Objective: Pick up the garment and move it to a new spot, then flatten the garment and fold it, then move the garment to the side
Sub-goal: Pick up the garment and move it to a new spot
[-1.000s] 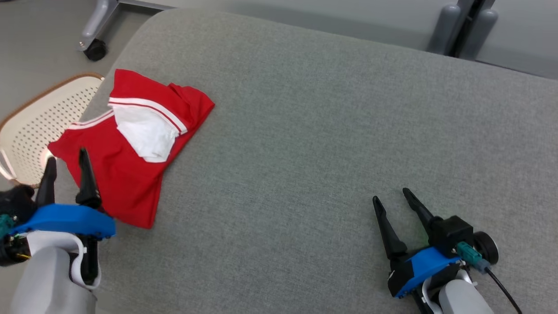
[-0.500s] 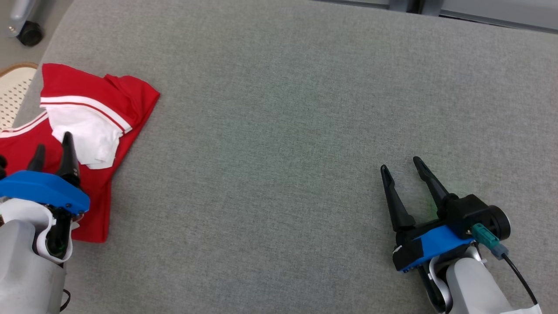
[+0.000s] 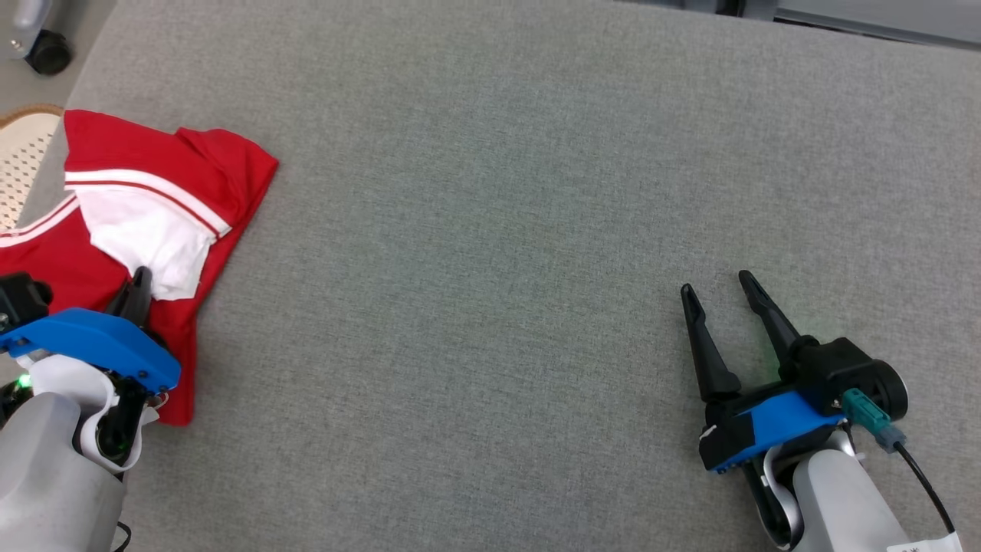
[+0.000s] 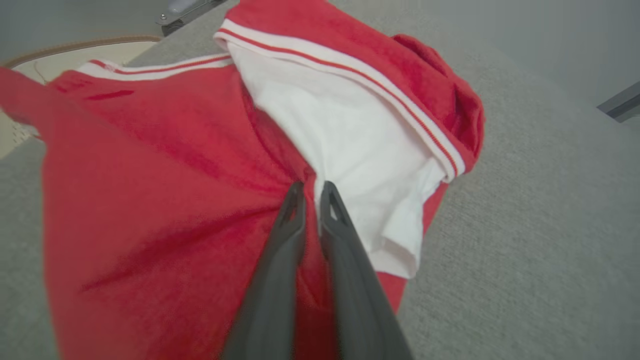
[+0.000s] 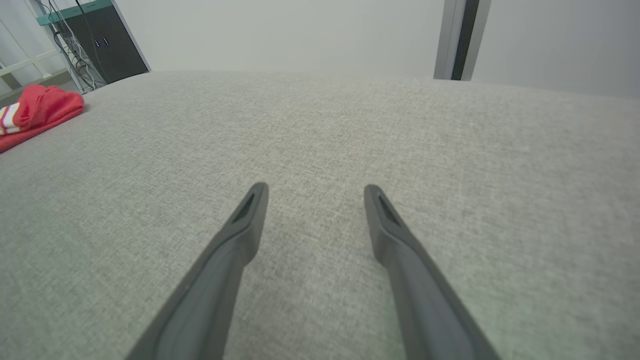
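The left end effector (image 4: pixel 312 186) is pinching the garment (image 4: pixel 150 175) where red cloth meets the white panel, its fingers nearly together and folds puckering toward them, probably readying the lift; the garment is lying bunched at the left edge of the grey worktop (image 3: pixel 490 230), beside a perforated basket (image 3: pixel 23 153); the right end effector (image 3: pixel 716 282) is waiting spread open, well apart.

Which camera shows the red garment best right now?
The left wrist view: the garment is close up, white panel and striped trim clear, the left gripper shut on a fold. The head view has it at the left edge, partly cut off. The right wrist view has it small and distant.
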